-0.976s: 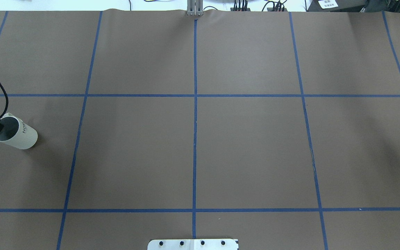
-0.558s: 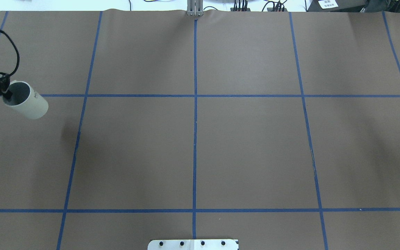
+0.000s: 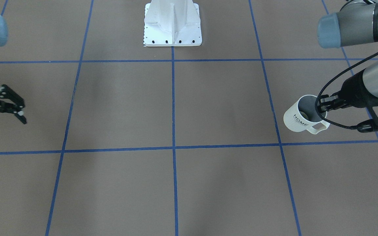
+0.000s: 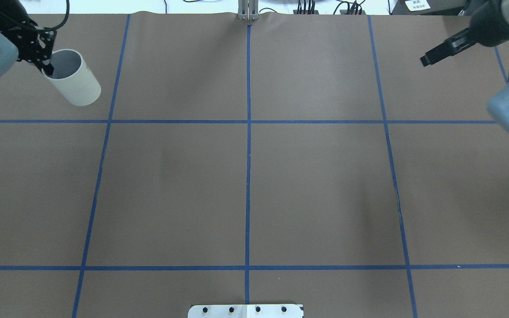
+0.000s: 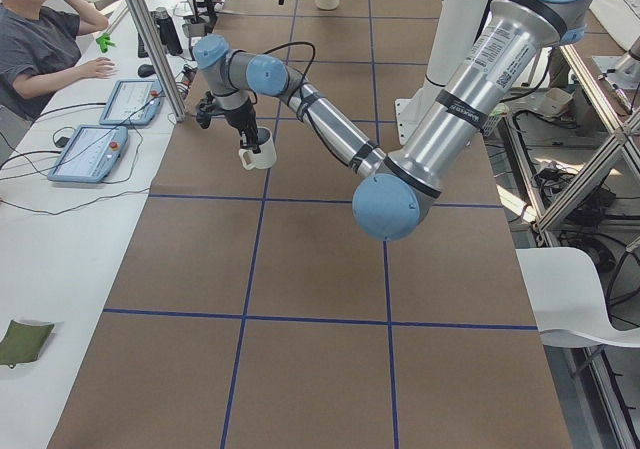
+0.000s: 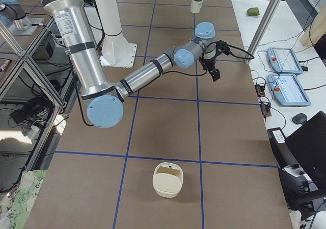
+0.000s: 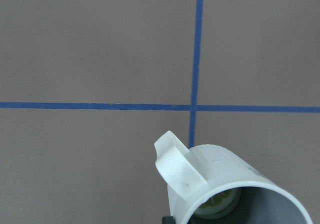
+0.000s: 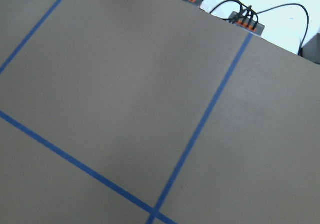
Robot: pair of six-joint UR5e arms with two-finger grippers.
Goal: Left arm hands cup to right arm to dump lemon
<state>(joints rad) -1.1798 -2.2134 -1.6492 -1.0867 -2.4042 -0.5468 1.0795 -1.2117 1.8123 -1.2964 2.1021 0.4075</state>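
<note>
cup (image 3: pixel 296 120) tilted, rim pinched by left gripper (image 3: pixel 321 108)

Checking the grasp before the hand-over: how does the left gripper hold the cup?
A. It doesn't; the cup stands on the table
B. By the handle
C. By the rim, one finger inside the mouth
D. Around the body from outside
C: the left gripper is clamped on the rim of the cup, one finger in its mouth, and the handle is free.

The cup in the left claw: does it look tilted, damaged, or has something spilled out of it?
It looks tilted. The cup hangs at a slant from the left claw, gripped at its rim, with the lemon inside.
</note>
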